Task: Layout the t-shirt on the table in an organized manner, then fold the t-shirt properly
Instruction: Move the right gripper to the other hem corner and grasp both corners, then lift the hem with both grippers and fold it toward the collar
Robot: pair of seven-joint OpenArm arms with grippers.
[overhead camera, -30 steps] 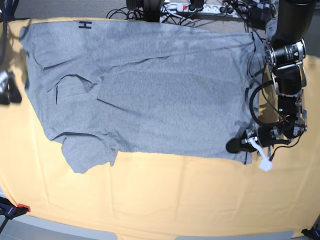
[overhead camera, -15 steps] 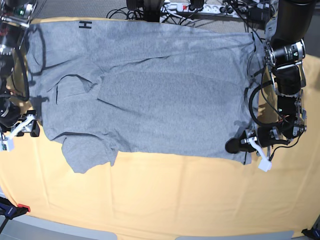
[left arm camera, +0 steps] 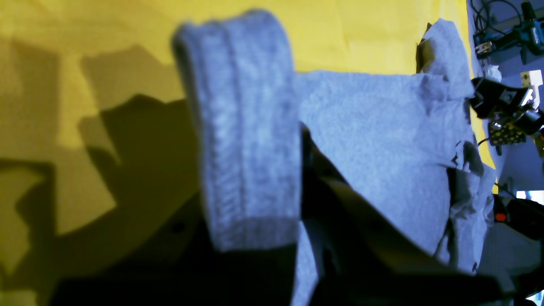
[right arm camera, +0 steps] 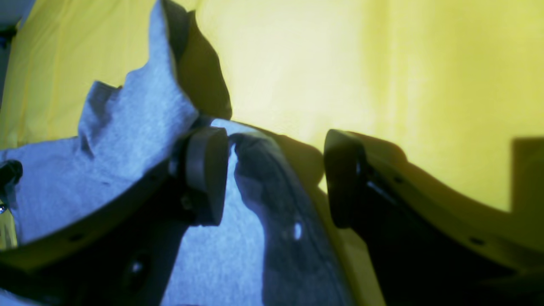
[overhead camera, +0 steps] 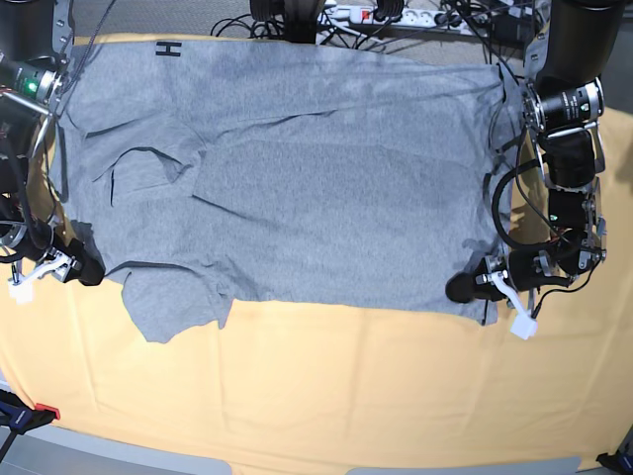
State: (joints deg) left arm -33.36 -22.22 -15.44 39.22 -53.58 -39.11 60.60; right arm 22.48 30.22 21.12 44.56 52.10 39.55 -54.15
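Observation:
The grey t-shirt [overhead camera: 297, 178] lies spread flat over the far half of the yellow-orange table [overhead camera: 346, 386], a black letter H [overhead camera: 168, 48] at its far left edge and one sleeve [overhead camera: 168, 302] sticking out near left. My left gripper [overhead camera: 463, 289] is shut on the shirt's near right hem corner; the left wrist view shows the stitched hem [left arm camera: 242, 127] folded up over a finger. My right gripper [overhead camera: 87, 269] is at the shirt's near left edge. In the right wrist view it [right arm camera: 274, 178] is open, with a fold of grey cloth [right arm camera: 255, 170] between the pads.
A power strip and tangled cables [overhead camera: 376, 14] lie behind the table's far edge. A red-tipped clamp [overhead camera: 30, 416] sits at the front left corner. The near half of the table is bare cloth with faint creases.
My right arm has swung in from the left edge and brought its gripper down to the shirt's near left edge. The left arm and the shirt have stayed in place.

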